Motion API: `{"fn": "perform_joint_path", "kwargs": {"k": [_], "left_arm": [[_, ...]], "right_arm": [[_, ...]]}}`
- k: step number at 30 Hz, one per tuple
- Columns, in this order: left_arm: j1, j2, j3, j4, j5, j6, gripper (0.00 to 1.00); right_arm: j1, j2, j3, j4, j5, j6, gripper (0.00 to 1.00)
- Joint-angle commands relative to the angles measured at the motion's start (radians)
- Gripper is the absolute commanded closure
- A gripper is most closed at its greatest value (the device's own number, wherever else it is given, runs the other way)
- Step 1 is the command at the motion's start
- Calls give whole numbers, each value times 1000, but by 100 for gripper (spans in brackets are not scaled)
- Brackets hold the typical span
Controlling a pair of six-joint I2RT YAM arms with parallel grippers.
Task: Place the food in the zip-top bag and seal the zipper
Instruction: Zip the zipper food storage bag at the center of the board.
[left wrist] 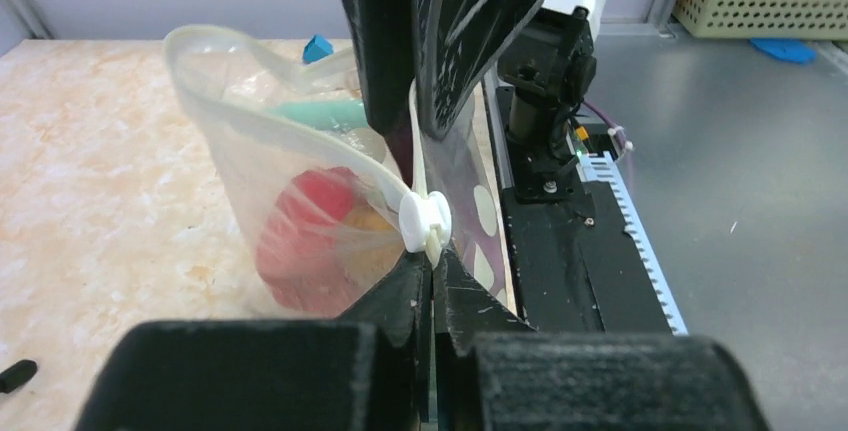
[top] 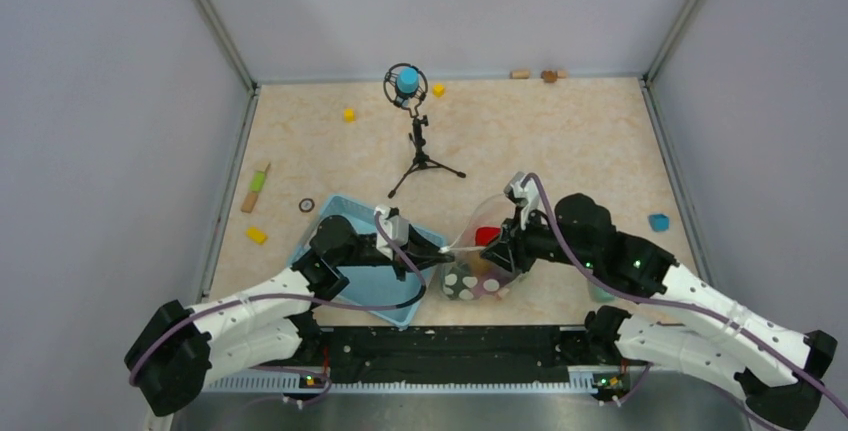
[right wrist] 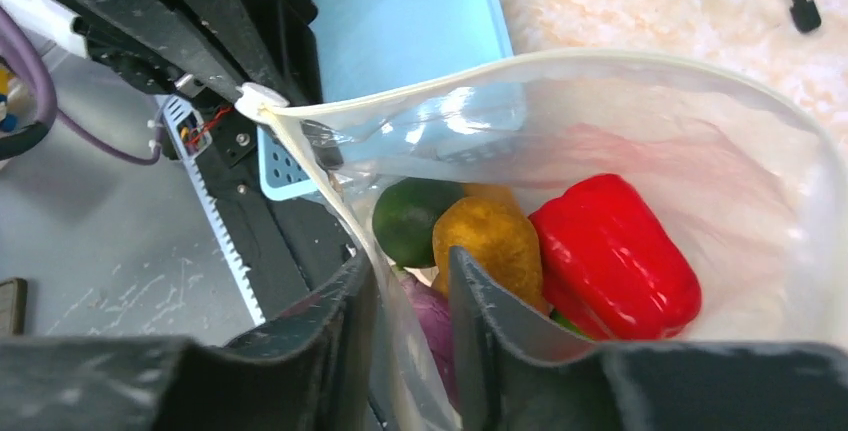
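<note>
The zip-top bag (top: 466, 285) stands open near the front middle of the table, and it also shows in the left wrist view (left wrist: 270, 181) and the right wrist view (right wrist: 620, 111). Inside lie a red pepper (right wrist: 610, 251), an orange-brown piece (right wrist: 490, 241), a dark green piece (right wrist: 410, 216) and a purple piece. My left gripper (left wrist: 433, 263) is shut on the zipper's white slider (left wrist: 424, 221) at the bag's left corner. My right gripper (right wrist: 408, 266) straddles the bag's near wall, one finger inside and one outside, jaws slightly apart. The zipper strip (left wrist: 413, 141) runs between them.
The light blue basket (top: 340, 207) lies under my left arm. A small tripod stand (top: 420, 151) is behind the bag. Yellow cubes (top: 349, 114), a green-and-orange stick (top: 256, 189), a blue piece (top: 658, 222) and small brown pieces (top: 549, 75) lie scattered about.
</note>
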Motion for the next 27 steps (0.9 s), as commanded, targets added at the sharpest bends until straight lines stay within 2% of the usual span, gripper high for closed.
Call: {"fn": "perform_joint_path", "kwargs": {"k": [1, 4, 10, 14, 18, 22, 27], "left_arm": [[-2, -45, 55, -108, 97, 99, 100], [-2, -47, 60, -120, 81, 93, 100], [-3, -53, 63, -131, 73, 87, 100], [-2, -62, 65, -134, 57, 71, 100], [-2, -69, 59, -137, 64, 64, 100], [-3, -67, 58, -136, 57, 64, 100], [-4, -59, 64, -136, 51, 61, 100]], "right_arm": [[7, -42, 85, -12, -52, -125, 64], [8, -23, 113, -3, -184, -195, 54], [7, 56, 173, 73, -279, -278, 47], [8, 140, 205, 109, -330, -282, 46], [31, 210, 236, 124, -335, -356, 45], [53, 227, 230, 173, -386, -455, 44], [59, 262, 226, 173, -414, -490, 44]]}}
